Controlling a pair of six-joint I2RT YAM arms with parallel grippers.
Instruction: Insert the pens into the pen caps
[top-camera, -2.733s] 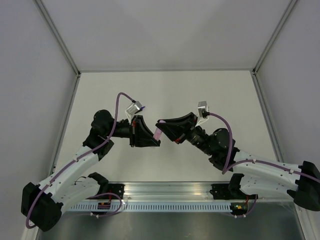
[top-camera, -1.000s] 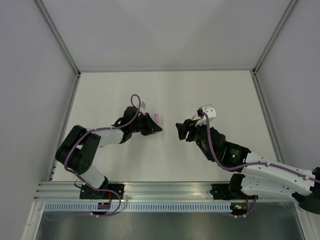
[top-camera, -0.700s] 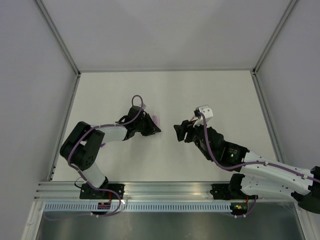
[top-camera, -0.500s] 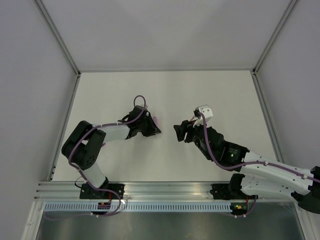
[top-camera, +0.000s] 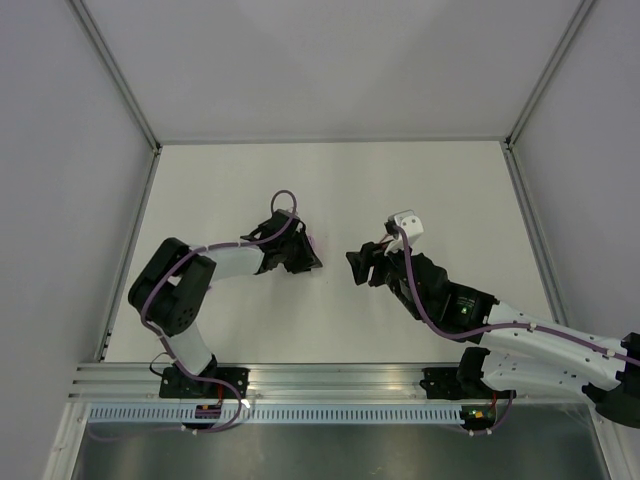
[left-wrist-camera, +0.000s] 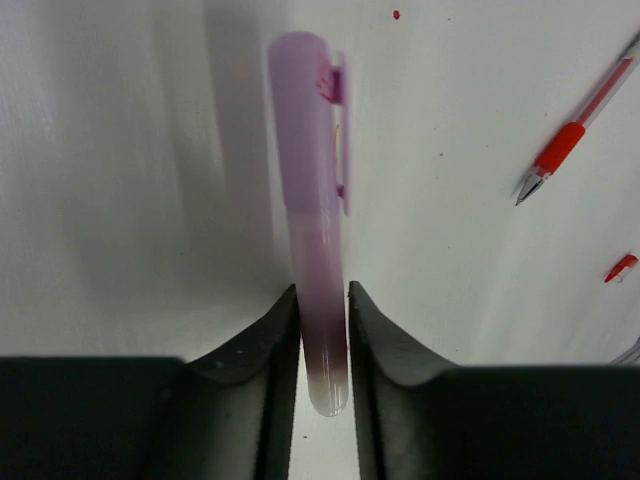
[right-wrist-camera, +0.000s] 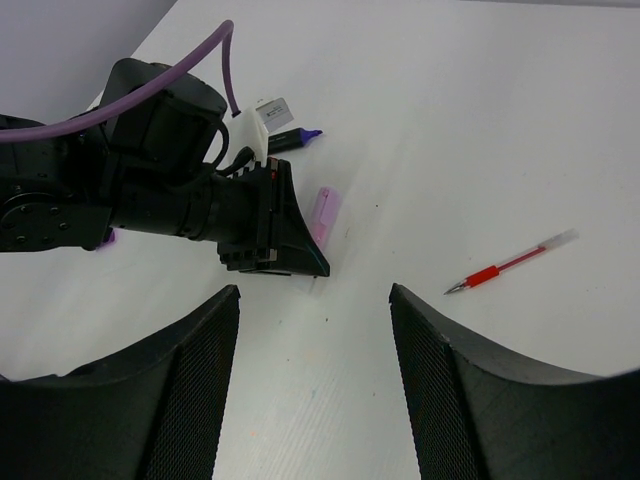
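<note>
My left gripper (top-camera: 305, 256) is shut on the pale pink pen (left-wrist-camera: 318, 300), low over the table. The pen's pink cap (left-wrist-camera: 305, 110) is on its far end. The right wrist view shows the pink pen (right-wrist-camera: 322, 212) sticking out past the left gripper (right-wrist-camera: 300, 262). My right gripper (right-wrist-camera: 315, 295) is open and empty, a short way right of the left one. A red pen (right-wrist-camera: 505, 263) lies uncapped on the table, also seen in the left wrist view (left-wrist-camera: 565, 145) with its red cap (left-wrist-camera: 620, 267) nearby. A dark purple pen (right-wrist-camera: 293, 138) lies behind the left wrist.
The white tabletop (top-camera: 330, 190) is boxed in by pale walls at the left, back and right. A metal rail (top-camera: 330, 385) runs along the near edge by the arm bases. A small purple object (right-wrist-camera: 106, 237) peeks out beside the left arm.
Earlier both grippers met at the pink pen, held up. The right gripper has let go and drawn back. The left arm has folded down, bringing the pen low to the table.
</note>
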